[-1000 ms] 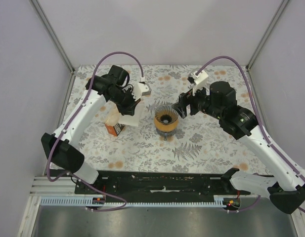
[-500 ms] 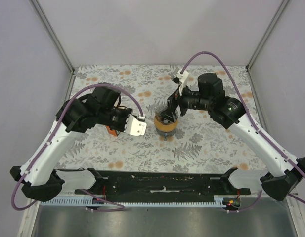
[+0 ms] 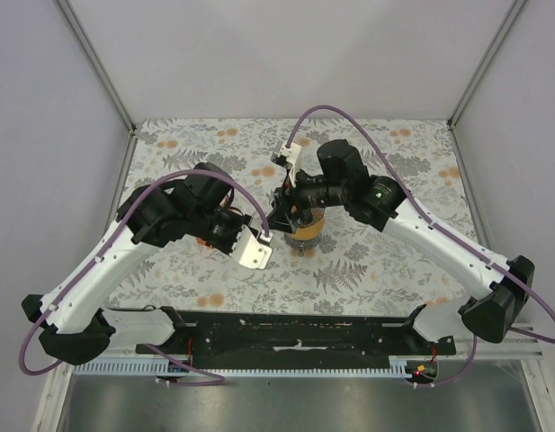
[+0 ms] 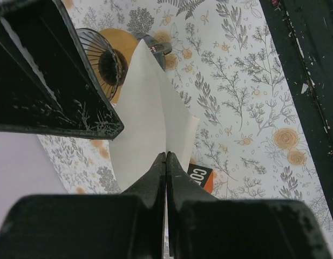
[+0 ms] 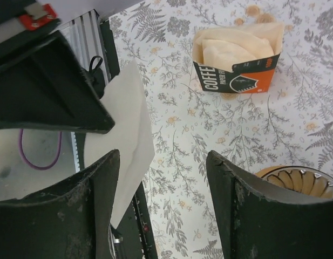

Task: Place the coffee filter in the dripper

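My left gripper (image 3: 244,241) is shut on the coffee filter (image 3: 256,255), a thin white paper cone held above the table, just left of the dripper (image 3: 306,230). In the left wrist view the fingertips (image 4: 166,157) pinch the filter's (image 4: 147,118) lower edge, and the dark ribbed dripper (image 4: 104,59) on its amber ring shows beyond it. My right gripper (image 3: 279,212) is open and empty, at the dripper's left rim, facing the filter. In the right wrist view (image 5: 162,156) the filter (image 5: 126,135) hangs in front of the left finger, and the dripper's rim (image 5: 304,181) is at the lower right.
The orange packet with its cream stack of filters (image 5: 236,59) lies on the floral tablecloth, left of the dripper; the left arm mostly hides it from above. Its corner (image 4: 201,175) shows behind the held filter. The black base rail (image 3: 295,328) runs along the near edge.
The left arm has carried the filter from the packet toward the front and up, near the dripper. The right arm has swung left, its open gripper now over the dripper's left side.
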Available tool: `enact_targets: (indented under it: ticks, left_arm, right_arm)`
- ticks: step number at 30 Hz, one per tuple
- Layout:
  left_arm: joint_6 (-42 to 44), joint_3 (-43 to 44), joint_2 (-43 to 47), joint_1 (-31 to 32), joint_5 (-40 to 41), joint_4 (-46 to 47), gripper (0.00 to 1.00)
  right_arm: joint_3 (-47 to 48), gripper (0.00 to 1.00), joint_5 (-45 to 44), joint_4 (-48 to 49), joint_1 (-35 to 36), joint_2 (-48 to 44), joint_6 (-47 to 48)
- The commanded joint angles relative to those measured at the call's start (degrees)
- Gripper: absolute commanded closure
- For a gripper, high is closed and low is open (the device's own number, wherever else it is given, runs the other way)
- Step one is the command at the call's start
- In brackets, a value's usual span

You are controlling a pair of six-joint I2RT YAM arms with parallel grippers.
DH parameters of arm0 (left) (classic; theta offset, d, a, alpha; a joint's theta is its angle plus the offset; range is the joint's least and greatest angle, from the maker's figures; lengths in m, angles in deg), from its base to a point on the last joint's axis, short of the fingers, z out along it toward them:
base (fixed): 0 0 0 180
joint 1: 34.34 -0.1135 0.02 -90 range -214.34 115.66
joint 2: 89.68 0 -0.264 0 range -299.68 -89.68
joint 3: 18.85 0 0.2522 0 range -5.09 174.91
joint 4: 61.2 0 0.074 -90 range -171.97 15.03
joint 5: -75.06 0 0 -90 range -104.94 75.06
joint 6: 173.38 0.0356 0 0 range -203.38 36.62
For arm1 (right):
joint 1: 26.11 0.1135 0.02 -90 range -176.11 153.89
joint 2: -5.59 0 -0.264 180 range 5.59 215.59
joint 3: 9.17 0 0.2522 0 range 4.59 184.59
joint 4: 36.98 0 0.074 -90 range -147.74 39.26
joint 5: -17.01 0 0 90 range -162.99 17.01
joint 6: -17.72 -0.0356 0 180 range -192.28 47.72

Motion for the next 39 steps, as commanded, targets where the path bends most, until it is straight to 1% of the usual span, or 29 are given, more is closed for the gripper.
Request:
enact_targets:
  ticks: [1, 3, 7, 12, 15, 16, 18, 20, 23, 28, 30, 32, 36, 38, 39]
  left_arm:
    - [2.23, -1.0, 2.34, 0.9, -0.02, -2.35, 0.98]
    - [2.06, -1.53, 2.79, 1.07, 0.24, -2.0, 0.98]
    - [1.97, -1.97, 2.88, 1.16, 0.68, -0.6, 0.98]
    - [1.97, -1.79, 2.87, 1.16, 1.73, 1.42, 0.98]
    - [2.06, -1.62, 2.79, 1.16, 1.56, 1.78, 0.98]
    - [1.97, -1.53, 2.79, 1.16, 1.64, 1.87, 0.98]
    - [1.88, -1.53, 2.79, 1.16, 1.64, 1.95, 0.98]
    - [2.14, -1.62, 2.79, 1.25, 2.08, 1.95, 0.98]
    - [2.49, -1.79, 3.22, 1.25, 2.17, 1.95, 0.98]
    - [3.2, -2.23, 3.49, 1.25, 2.35, 1.87, 0.98]
    - [4.25, -2.84, 3.93, 1.34, 2.96, 1.78, 0.98]
    - [4.95, -3.72, 4.45, 1.34, 3.49, 1.78, 0.98]
    - [6.62, -5.04, 5.42, 1.69, 4.37, 1.87, 0.98]
    - [6.98, -5.66, 5.95, 1.78, 4.72, 2.13, 0.98]
    - [7.15, -5.66, 6.04, 1.78, 4.72, 2.22, 0.98]
  right_arm:
    - [3.64, 0.31, -1.51, 1.8, 0.51, 2.57, -2.41]
    - [4.17, 0.34, -0.63, 2.24, 1.04, 3.72, -3.02]
    - [4.88, 0.37, 1.12, 2.51, 2.18, 5.92, -3.64]
    - [4.0, 0.46, 2.62, 2.77, 2.97, 6.89, -4.26]
    - [3.39, 0.56, 2.88, 2.77, 3.24, 7.33, -4.61]
    - [3.3, 0.58, 3.32, 2.86, 3.41, 7.5, -4.7]
    - [3.12, 0.59, 4.11, 2.95, 3.33, 7.77, -4.78]
    - [3.03, 0.56, 4.73, 2.86, 3.41, 7.68, -4.61]
    - [3.03, 0.48, 4.91, 2.86, 3.33, 7.86, -4.7]
    - [3.3, 0.4, 7.18, 3.03, 3.41, 8.73, -5.13]
    - [3.3, 0.35, 9.03, 3.38, 3.33, 8.65, -5.31]
    - [3.21, 0.27, 9.57, 3.56, 3.33, 8.3, -5.57]
    - [2.6, 0.24, 8.78, 3.82, 3.24, 7.16, -6.28]
    - [2.42, 0.27, 7.03, 4.09, 3.24, 6.98, -7.15]
    - [2.42, 0.3, 5.19, 4.09, 3.33, 6.89, -7.68]
